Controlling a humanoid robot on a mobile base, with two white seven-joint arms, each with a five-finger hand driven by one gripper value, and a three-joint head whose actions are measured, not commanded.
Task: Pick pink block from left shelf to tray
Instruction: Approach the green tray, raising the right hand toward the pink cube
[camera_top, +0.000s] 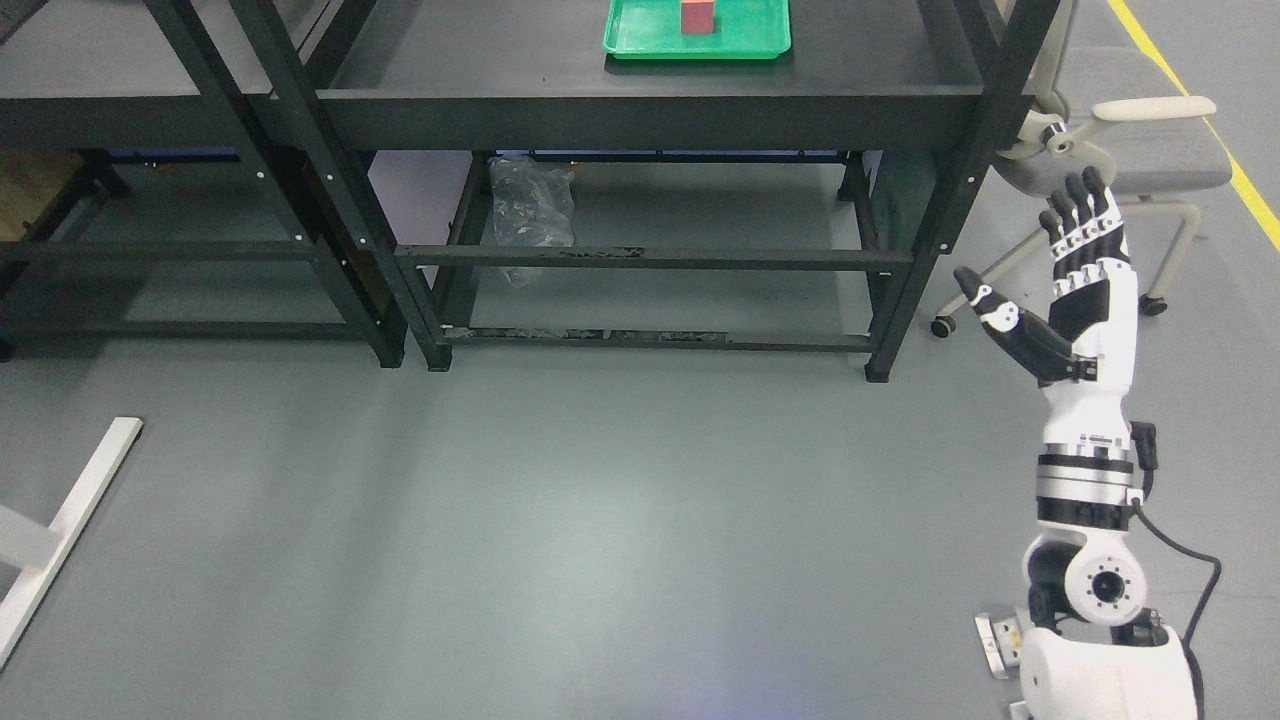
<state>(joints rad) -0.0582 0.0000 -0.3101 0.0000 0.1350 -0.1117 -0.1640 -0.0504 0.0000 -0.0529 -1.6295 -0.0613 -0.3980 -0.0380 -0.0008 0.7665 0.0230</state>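
Note:
A pink block (697, 17) stands upright in a green tray (640, 42) on the black shelf table (650, 100) at the top of the head view. My right hand (1050, 270) is raised at the far right, beside the table's right leg, fingers straight and thumb spread, holding nothing. It is well below and to the right of the tray. My left arm is out of view.
A second black shelf (120, 100) stands to the left. A crumpled plastic bag (532, 215) lies under the table. An office chair (1130, 150) is behind my right hand. A white frame leg (70, 520) lies at lower left. Grey floor (600, 520) fills the foreground.

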